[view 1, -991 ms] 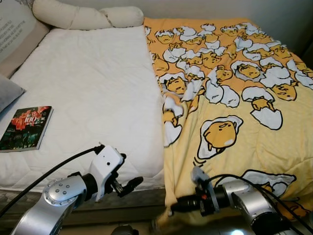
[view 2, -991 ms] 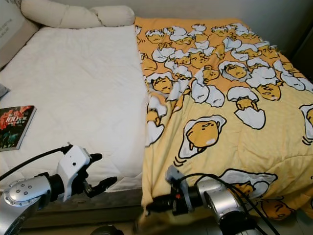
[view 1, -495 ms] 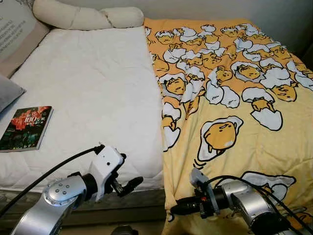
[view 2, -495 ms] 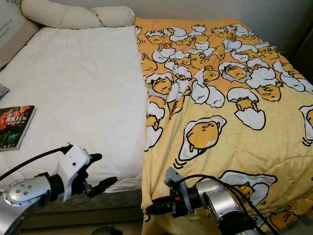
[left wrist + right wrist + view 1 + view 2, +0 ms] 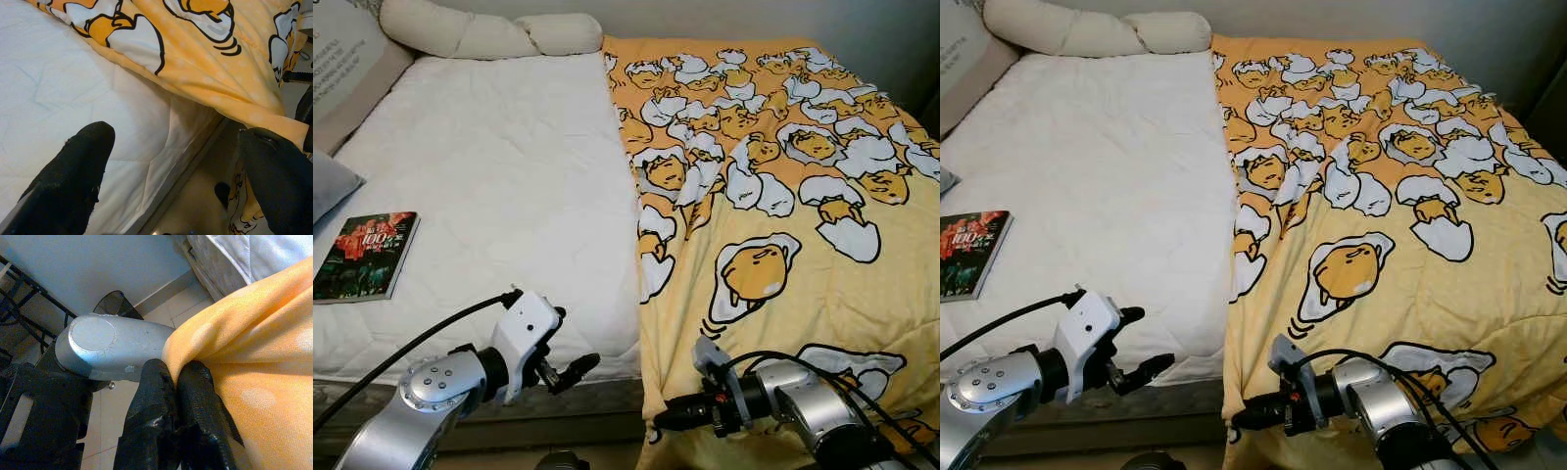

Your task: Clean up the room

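- Bed (image 5: 489,176): white quilted mattress cover bare on the robot's left half; long cream bolster pillow (image 5: 484,34) across the head end.
- Yellow egg-print blanket (image 5: 783,196): spread over the right half of the bed, its inner edge running down the middle of the mattress, its foot end hanging over the bed's near edge.
- Right tool (image 5: 658,424): low at the foot of the bed, at the blanket's near left corner. In the right wrist view the two black fingers (image 5: 151,406) are pressed together, pinching a fold of the blanket's orange hem (image 5: 234,347).
- Left tool (image 5: 563,348): held just off the near edge of the mattress, beside the blanket corner, touching nothing. Its fingers (image 5: 73,171) are spread wide, with mattress edge and bed frame between them in the left wrist view.
- Book (image 5: 364,257): dark red cover, flat on the mattress near the left side, well apart from the blanket.
- Grey cushion (image 5: 328,186): at the far left edge, just above the book.
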Robot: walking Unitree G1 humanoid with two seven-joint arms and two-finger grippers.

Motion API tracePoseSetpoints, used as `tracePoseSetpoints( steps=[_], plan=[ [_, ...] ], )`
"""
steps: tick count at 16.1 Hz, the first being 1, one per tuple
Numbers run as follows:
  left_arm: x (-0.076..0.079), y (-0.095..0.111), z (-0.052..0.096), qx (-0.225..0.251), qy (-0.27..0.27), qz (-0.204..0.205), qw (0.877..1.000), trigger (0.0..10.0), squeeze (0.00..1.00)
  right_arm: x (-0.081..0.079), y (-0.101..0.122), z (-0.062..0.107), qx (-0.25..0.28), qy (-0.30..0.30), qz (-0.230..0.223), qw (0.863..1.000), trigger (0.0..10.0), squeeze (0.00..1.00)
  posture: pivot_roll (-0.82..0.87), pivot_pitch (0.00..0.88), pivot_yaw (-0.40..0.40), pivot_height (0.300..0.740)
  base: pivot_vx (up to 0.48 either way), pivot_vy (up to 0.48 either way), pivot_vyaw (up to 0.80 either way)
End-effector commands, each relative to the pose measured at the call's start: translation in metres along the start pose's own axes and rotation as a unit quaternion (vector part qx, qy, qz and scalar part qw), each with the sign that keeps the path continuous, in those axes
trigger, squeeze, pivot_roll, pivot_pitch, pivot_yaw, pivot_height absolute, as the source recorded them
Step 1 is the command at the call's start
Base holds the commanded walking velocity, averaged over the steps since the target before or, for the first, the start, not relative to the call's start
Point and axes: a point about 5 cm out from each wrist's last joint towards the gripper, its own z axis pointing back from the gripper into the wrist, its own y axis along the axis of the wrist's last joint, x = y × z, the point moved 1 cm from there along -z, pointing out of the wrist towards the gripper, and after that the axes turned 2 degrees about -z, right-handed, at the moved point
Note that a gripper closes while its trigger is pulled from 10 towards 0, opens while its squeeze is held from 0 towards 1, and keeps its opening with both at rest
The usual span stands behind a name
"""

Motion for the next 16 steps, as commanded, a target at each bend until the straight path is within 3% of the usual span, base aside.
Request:
tracePoseSetpoints(
  steps=[1,2,3,7,10,12,13,14,15,16],
  plan=[
    [0.001,-0.002,0.0,-0.006,-0.006,-0.004,1.0,10.0,0.0,-0.004,-0.014,-0.008,-0.02,0.011,-0.006,1.0,0.0,0.0,0.15,0.0,-0.003,0.74,0.0,0.0,0.0],
    [-0.011,0.001,-0.017,0.027,0.036,0.016,0.999,10.0,0.0,0.017,-0.023,-0.004,0.056,-0.148,-0.025,0.987,10.0,1.0,0.09,0.0,-0.028,0.74,0.0,0.0,0.0],
    [-0.016,0.002,-0.024,0.039,0.057,0.023,0.997,10.0,0.0,0.026,-0.025,0.0,0.085,-0.216,-0.036,0.972,10.0,1.0,0.09,0.0,-0.028,0.74,0.0,0.0,0.0],
    [-0.019,-0.003,-0.023,0.029,0.064,0.023,0.997,10.0,0.0,0.027,-0.025,0.003,0.082,-0.223,-0.033,0.971,10.0,1.0,0.09,0.0,-0.037,0.74,0.0,0.0,0.0],
    [-0.023,-0.006,-0.026,0.032,0.077,0.023,0.996,10.0,0.0,0.033,-0.023,0.009,0.105,-0.254,-0.028,0.961,10.0,1.0,0.09,0.0,-0.042,0.74,0.0,0.0,0.0],
    [-0.032,-0.004,-0.027,0.047,0.124,0.037,0.991,10.0,0.0,0.047,0.003,0.034,0.175,-0.378,0.0,0.909,10.0,1.0,0.08,0.0,-0.042,0.74,0.0,0.0,0.0],
    [-0.046,-0.004,-0.029,0.051,0.197,0.055,0.978,10.0,0.0,0.052,0.03,0.051,0.22,-0.438,0.012,0.871,10.0,0.98,0.07,0.0,-0.038,0.74,0.0,0.0,0.0],
    [-0.062,0.001,-0.029,0.081,0.281,0.087,0.952,10.0,0.0,0.052,0.057,0.064,0.289,-0.475,0.023,0.831,10.0,0.0,0.06,0.0,-0.031,0.74,0.0,0.0,0.0],
    [-0.071,-0.001,-0.026,0.095,0.33,0.119,0.932,10.0,0.0,0.049,0.077,0.07,0.329,-0.494,0.028,0.804,10.0,0.0,0.05,0.0,-0.026,0.74,0.0,0.0,0.0],
    [-0.074,-0.006,-0.024,0.09,0.352,0.123,0.924,10.0,0.0,0.045,0.09,0.071,0.346,-0.515,0.049,0.783,10.0,0.0,0.04,0.0,-0.025,0.74,0.0,0.0,0.0]
  ],
)
